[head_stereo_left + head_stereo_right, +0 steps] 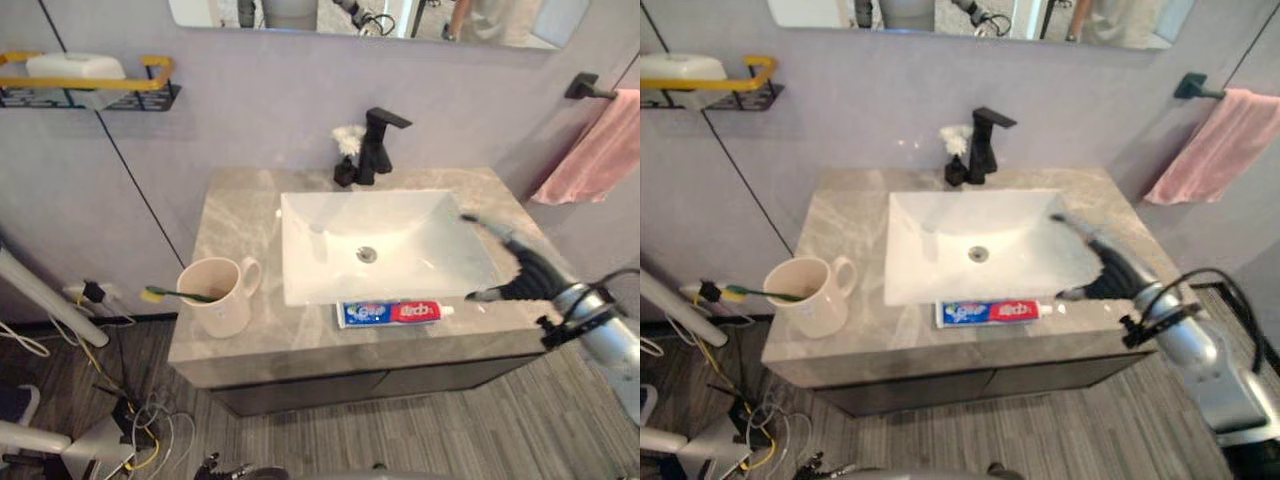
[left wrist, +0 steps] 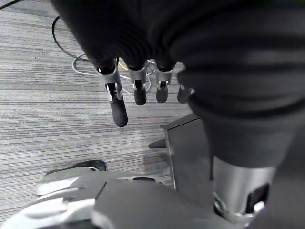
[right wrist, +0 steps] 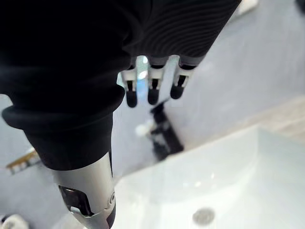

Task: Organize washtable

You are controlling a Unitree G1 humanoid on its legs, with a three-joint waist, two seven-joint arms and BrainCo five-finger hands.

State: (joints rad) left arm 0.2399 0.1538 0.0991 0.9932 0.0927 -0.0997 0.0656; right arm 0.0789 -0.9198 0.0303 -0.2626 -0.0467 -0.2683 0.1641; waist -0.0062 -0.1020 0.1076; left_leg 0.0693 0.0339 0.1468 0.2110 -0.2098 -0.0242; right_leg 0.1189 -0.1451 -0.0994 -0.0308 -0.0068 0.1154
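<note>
A toothpaste tube [image 1: 390, 312] lies flat on the grey washtable [image 1: 230, 215], along the front rim of the white sink [image 1: 370, 245]. A cream mug [image 1: 217, 295] stands at the front left with a yellow-green toothbrush [image 1: 175, 295] resting in it. My right hand [image 1: 515, 268] hovers over the sink's right edge, fingers straight and holding nothing; its wrist view looks past the fingers [image 3: 152, 93] toward the black faucet [image 3: 164, 131]. My left hand [image 2: 138, 90] hangs low over the floor, fingers relaxed and empty.
The black faucet [image 1: 378, 145] stands behind the sink with a small white brush [image 1: 347, 140] beside it. A wall rack [image 1: 90, 85] with a white dish hangs at upper left. A pink towel [image 1: 595, 150] hangs on the right wall. Cables [image 1: 140, 430] lie on the floor at left.
</note>
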